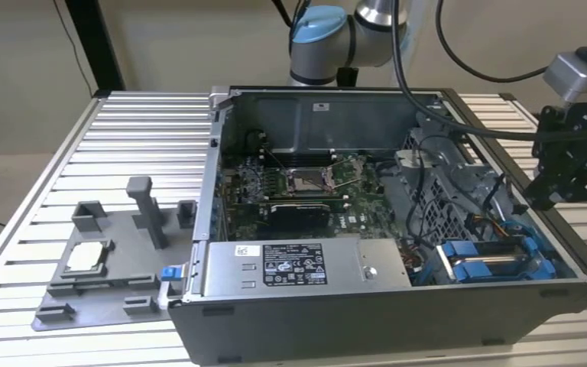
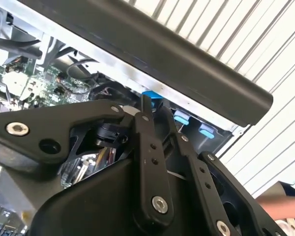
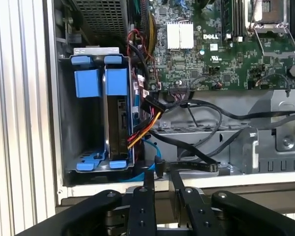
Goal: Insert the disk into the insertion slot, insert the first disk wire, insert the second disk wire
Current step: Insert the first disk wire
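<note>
At the drive-bay corner of the computer case point(image 1: 375, 321), poised by a black disk wire point(image 3: 151, 147).
With jaws of the gripper point(image 3: 160, 172) open beside its plug point(image 3: 160, 167), the disk point(image 3: 119, 128) seated on edge in the insertion slot point(image 3: 78, 132); best pressed square to the disk's end, clear of the orange bundle point(image 3: 145, 128).

We see a tabletop point(image 1: 120, 138) of ribbed bare metal with a dull sheen. The computer case point(image 1: 375, 325) is matt dark grey metal; its drive bay point(image 3: 64, 123) is plain grey sheet metal with smooth, bright blue plastic rails point(image 3: 86, 82). The disk point(image 3: 119, 123) shows a dark metal side in a blue plastic frame. The circuit board point(image 3: 211, 54) is glossy green. The tool point(image 3: 161, 173) is matt black, its screw heads point(image 2: 160, 204) shiny.
</note>
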